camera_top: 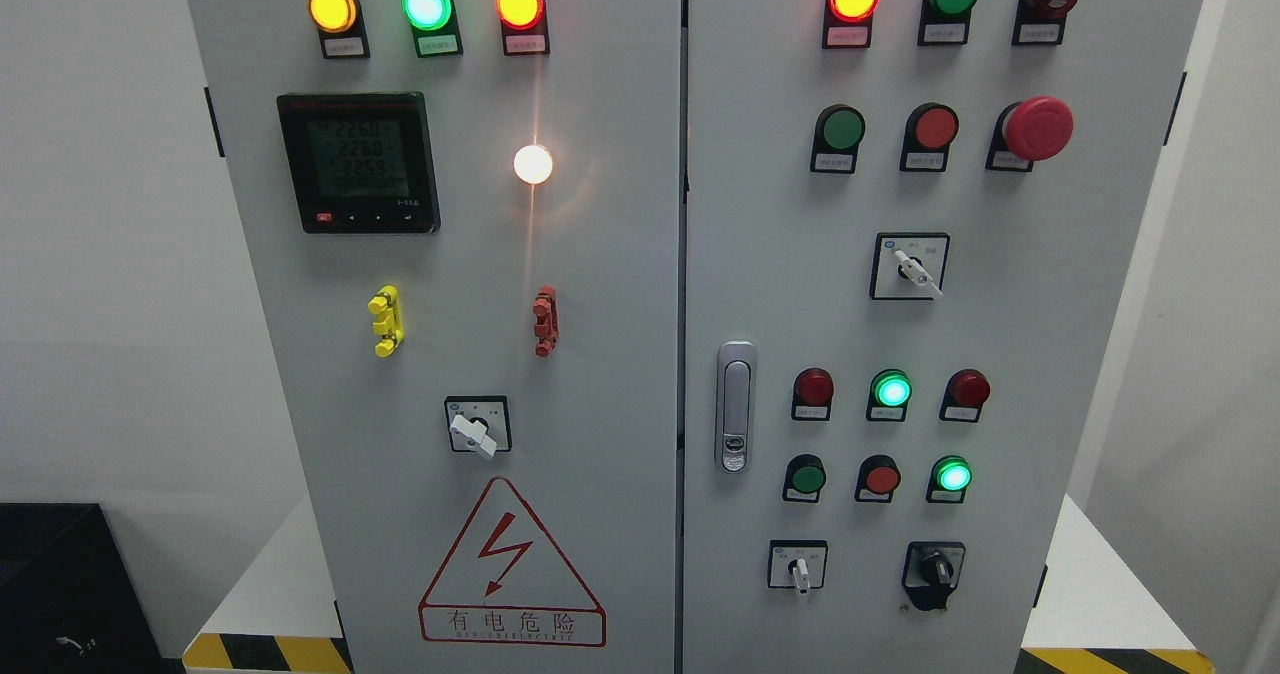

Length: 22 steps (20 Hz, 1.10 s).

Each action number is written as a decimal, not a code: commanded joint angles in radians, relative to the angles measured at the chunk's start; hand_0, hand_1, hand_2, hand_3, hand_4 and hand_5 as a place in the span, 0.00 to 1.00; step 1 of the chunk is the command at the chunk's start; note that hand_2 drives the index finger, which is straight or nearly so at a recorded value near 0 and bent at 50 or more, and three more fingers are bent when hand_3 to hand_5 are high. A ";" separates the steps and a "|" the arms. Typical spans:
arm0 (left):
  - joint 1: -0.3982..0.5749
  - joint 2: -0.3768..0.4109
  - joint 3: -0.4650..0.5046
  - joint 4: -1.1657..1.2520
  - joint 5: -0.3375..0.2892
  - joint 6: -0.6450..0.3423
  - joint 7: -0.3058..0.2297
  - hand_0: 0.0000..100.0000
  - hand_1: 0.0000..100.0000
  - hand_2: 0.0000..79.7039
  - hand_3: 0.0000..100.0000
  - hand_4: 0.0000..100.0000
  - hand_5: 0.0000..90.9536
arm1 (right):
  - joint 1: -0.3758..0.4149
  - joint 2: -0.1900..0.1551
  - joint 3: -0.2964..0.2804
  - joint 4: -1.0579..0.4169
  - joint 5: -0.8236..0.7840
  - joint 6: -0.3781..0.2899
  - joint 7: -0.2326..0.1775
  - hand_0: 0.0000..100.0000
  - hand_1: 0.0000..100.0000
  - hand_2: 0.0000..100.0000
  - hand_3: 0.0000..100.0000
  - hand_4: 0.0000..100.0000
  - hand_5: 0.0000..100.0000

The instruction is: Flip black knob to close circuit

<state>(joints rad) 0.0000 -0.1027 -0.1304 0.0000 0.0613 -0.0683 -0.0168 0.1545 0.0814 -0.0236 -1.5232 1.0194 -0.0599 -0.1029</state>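
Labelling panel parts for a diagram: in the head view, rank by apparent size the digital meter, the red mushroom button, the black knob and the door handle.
Largest to smallest:
digital meter
door handle
red mushroom button and black knob look alike, so unranked.

Head view, facing the cabinet (pixel 640 254) front, close.
It looks slightly downward; the black knob (pixel 935 566) sits at five o'clock.

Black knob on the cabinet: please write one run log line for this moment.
black knob: lower right of right door, untouched | hands: none in view | white-handled switch: to its left
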 commanded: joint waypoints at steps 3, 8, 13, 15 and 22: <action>0.021 0.000 0.000 -0.023 0.000 -0.001 0.000 0.12 0.56 0.00 0.00 0.00 0.00 | -0.045 0.001 -0.059 -0.169 0.019 0.049 0.057 0.00 0.00 0.88 1.00 0.91 1.00; 0.021 0.000 0.000 -0.023 0.000 -0.001 0.000 0.12 0.56 0.00 0.00 0.00 0.00 | -0.085 0.000 -0.056 -0.204 0.051 0.116 0.104 0.00 0.00 0.88 1.00 0.92 1.00; 0.021 0.000 0.000 -0.023 0.000 -0.001 0.000 0.12 0.56 0.00 0.00 0.00 0.00 | -0.141 0.001 -0.058 -0.227 0.122 0.248 0.167 0.00 0.00 0.88 1.00 0.92 1.00; 0.021 0.001 0.000 -0.023 0.000 -0.001 0.000 0.12 0.56 0.00 0.00 0.00 0.00 | -0.171 0.001 -0.058 -0.226 0.125 0.258 0.180 0.00 0.00 0.88 1.00 0.92 1.00; 0.021 0.000 0.000 -0.023 0.000 -0.001 0.000 0.12 0.56 0.00 0.00 0.00 0.00 | -0.233 -0.017 -0.061 -0.227 0.168 0.319 0.256 0.00 0.00 0.87 1.00 0.92 1.00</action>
<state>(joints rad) 0.0000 -0.1024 -0.1304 0.0000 0.0613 -0.0683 -0.0168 -0.0341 0.0786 -0.0591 -1.7102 1.1513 0.2403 0.1286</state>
